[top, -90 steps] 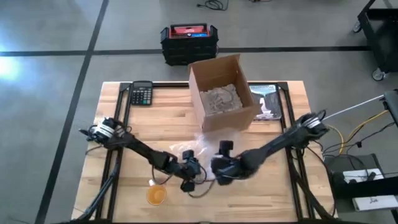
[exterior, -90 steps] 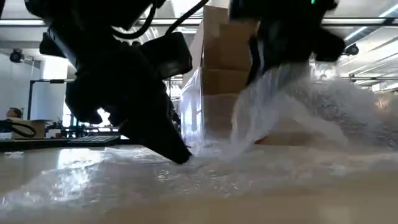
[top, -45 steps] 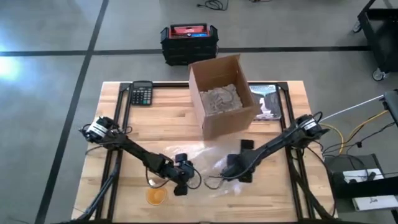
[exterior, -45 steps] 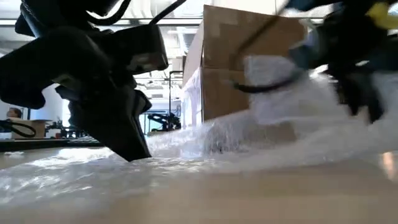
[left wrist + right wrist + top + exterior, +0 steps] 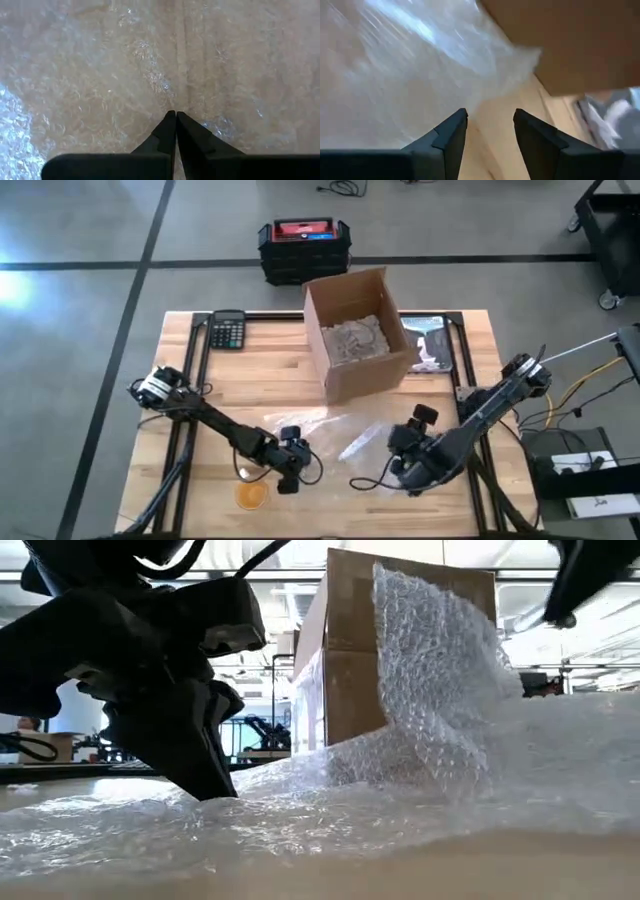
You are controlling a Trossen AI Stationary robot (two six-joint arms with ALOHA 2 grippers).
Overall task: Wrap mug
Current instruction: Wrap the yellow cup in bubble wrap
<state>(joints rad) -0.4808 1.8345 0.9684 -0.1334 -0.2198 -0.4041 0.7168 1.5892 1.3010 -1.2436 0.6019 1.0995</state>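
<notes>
A clear bubble wrap sheet (image 5: 330,438) lies on the wooden table in front of a cardboard box (image 5: 356,330). One part of the sheet (image 5: 430,690) stands up, folded. An orange mug (image 5: 250,495) stands on the bare table near the front edge, beside the sheet's near left corner. My left gripper (image 5: 290,472) is shut, with its tips down on the sheet next to the mug. My right gripper (image 5: 490,112) is open above the sheet's right side (image 5: 400,450), and nothing is between its fingers. My left gripper sets its shut fingertips (image 5: 175,116) on the flat bubble wrap (image 5: 150,80) near the sheet's near left part, slanting down from above. The wrap lies on the table under them. I cannot tell whether a layer is caught between the tips.
The open box holds crumpled paper. A calculator (image 5: 228,330) lies at the far left and a tablet-like tray (image 5: 432,345) to the right of the box. Bare wood shows along the left side and the near right corner (image 5: 470,500).
My right gripper drew one part of the wrap up and toward the table's right edge, then let go and moved on to the near right. That part now stands up, folded. My left gripper slid a little toward the near left, its tips low on the wrap.
</notes>
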